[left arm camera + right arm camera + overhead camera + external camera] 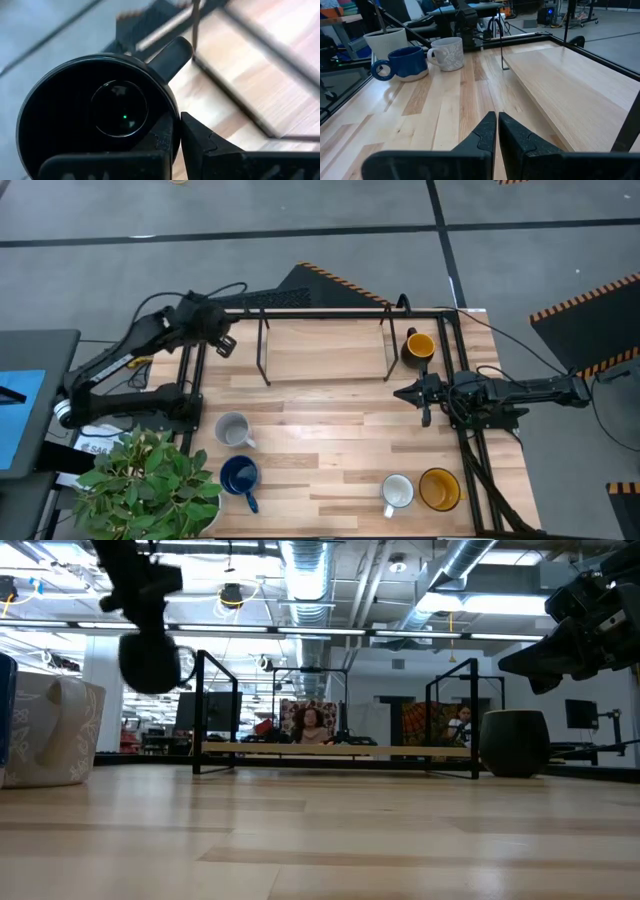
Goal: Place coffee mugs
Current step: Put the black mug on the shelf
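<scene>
My left gripper (222, 342) hangs over the table's far left corner, shut on the black mug (95, 110), which floats above the table in the low view (150, 660). One yellow-orange mug (418, 347) stands on the table just right of the raised shelf (325, 350). The grey mug (232, 429) and dark blue mug (240, 476) stand on the table's left. The white mug (397, 492) and the second yellow-orange mug (439, 489) stand near right. My right gripper (405, 392) is shut and empty in front of the shelf's right end. My left gripper (178, 120) grips the black mug by its rim wall (175, 112), next to the handle (172, 52). One finger (160, 142) is inside the cup and the other (200, 145) outside. The mug is lifted clear of the table and hangs upright below the fingers.
The shelf is a wooden board on a black metal frame along the table's far side, bare and left of the yellow-orange mug. A potted plant (150, 480) stands at the near left corner. Bare tabletop lies in the middle (330, 440). People sit in the room behind.
</scene>
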